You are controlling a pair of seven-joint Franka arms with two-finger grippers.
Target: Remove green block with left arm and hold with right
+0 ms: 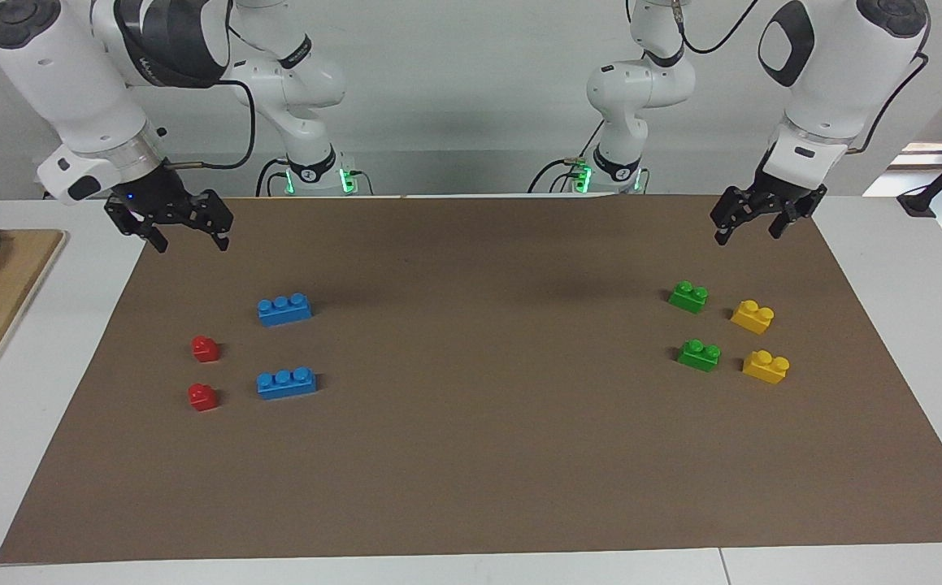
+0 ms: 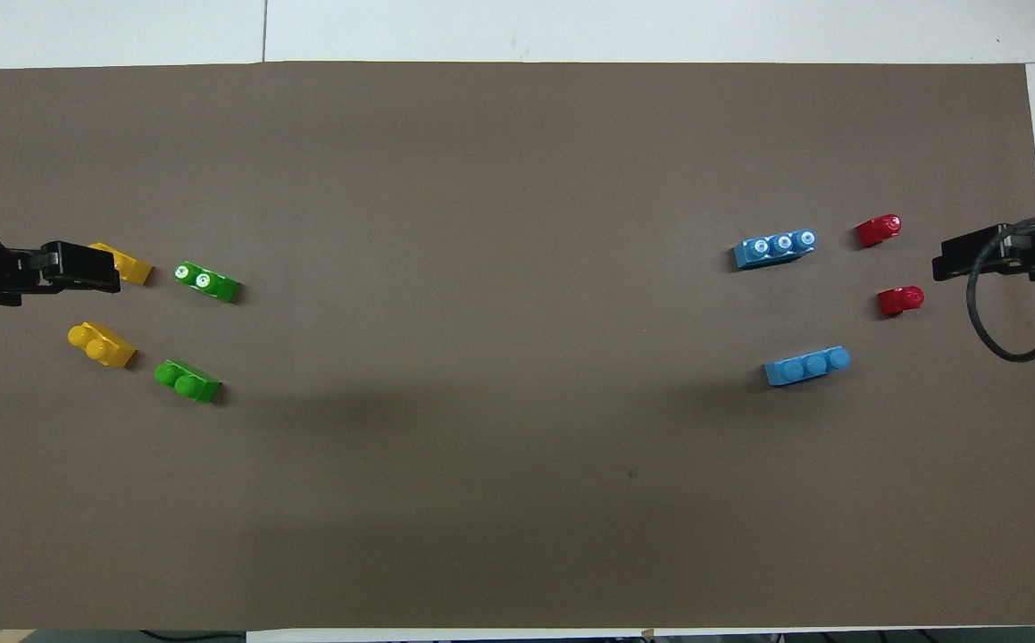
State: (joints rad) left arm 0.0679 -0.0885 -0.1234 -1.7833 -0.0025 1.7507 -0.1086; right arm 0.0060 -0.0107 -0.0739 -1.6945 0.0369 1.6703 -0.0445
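Green blocks (image 1: 688,296) (image 1: 700,355) sit side by side on the brown mat (image 1: 471,455) at the left arm's end, beside two yellow blocks (image 1: 753,316). Both grippers hang in the air with fingers apart and empty: the left gripper (image 1: 751,220) over its mat corner, the right gripper (image 1: 188,229) over its own.

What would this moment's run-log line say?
stage: not started | left gripper: open, raised near green bricks | right gripper: open, raised at its mat corner | green bricks: both untouched
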